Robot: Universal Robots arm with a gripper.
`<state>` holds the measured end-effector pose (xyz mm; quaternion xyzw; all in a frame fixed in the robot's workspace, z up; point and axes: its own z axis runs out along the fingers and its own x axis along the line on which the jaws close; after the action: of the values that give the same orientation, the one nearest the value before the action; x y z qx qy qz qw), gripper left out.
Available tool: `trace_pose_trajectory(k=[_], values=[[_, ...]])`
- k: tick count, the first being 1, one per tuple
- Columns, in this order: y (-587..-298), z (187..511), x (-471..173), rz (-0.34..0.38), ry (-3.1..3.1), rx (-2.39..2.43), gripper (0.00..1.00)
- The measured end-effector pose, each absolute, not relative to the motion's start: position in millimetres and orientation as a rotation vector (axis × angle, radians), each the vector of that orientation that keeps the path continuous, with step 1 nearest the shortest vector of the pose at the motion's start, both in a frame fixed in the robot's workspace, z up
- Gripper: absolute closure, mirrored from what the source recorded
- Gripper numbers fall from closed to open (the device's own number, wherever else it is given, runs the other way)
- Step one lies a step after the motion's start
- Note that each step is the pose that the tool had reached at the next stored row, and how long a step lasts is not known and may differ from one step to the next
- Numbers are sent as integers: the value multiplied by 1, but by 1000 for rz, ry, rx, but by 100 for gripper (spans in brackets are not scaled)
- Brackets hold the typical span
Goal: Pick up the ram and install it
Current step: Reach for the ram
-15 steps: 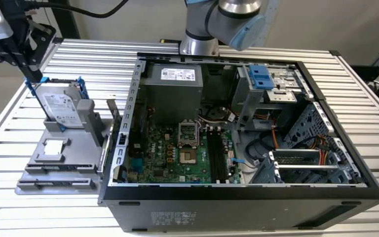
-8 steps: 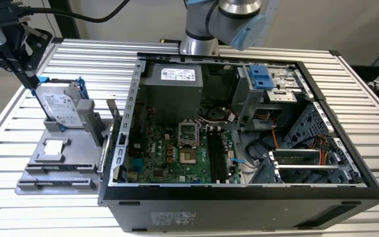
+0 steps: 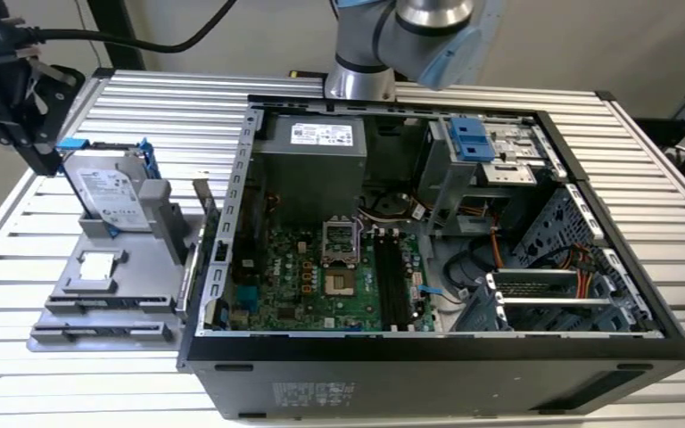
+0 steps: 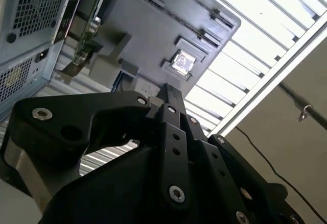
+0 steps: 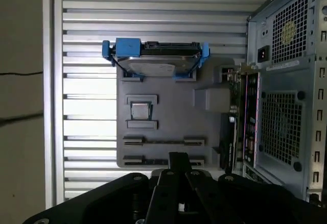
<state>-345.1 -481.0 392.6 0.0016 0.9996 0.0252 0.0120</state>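
- The gripper (image 3: 43,156) hangs over the slatted table (image 3: 140,98), at 11 o'clock of the hard drive (image 3: 114,196) in the exterior view.
- Gripper state: it is pressed together. No part is seen in its grasp.
- The arm (image 3: 420,36) rises at 12 o'clock of the computer case (image 3: 438,357).
- A grey fixture plate (image 3: 152,276) lies on the table just beside the case, at its 9 o'clock. The case is open.
- The hard drive stands upright in a blue bracket at the plate's 12 o'clock end. A small square part (image 3: 99,265) rests at 6 o'clock of it.
- The ram (image 5: 163,142) appears in the first wrist view as a thin dark strip on edge between two clips of the plate. Its chips cannot be made out.
- In the exterior view that holder row (image 3: 107,308) sits at 6 o'clock of the square part, well apart from the gripper.
- Inside the case, the long black slots (image 3: 396,281) run from 12 to 6 o'clock at the 3 o'clock edge of the motherboard (image 3: 295,285).
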Motion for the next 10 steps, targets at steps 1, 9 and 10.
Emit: trace_pose_trajectory(k=[1,9,10], values=[[-483,393,-345,79,3117,5,100],[-504,393,-345,79,3117,10,100],[-507,393,-345,79,3117,10,100]])
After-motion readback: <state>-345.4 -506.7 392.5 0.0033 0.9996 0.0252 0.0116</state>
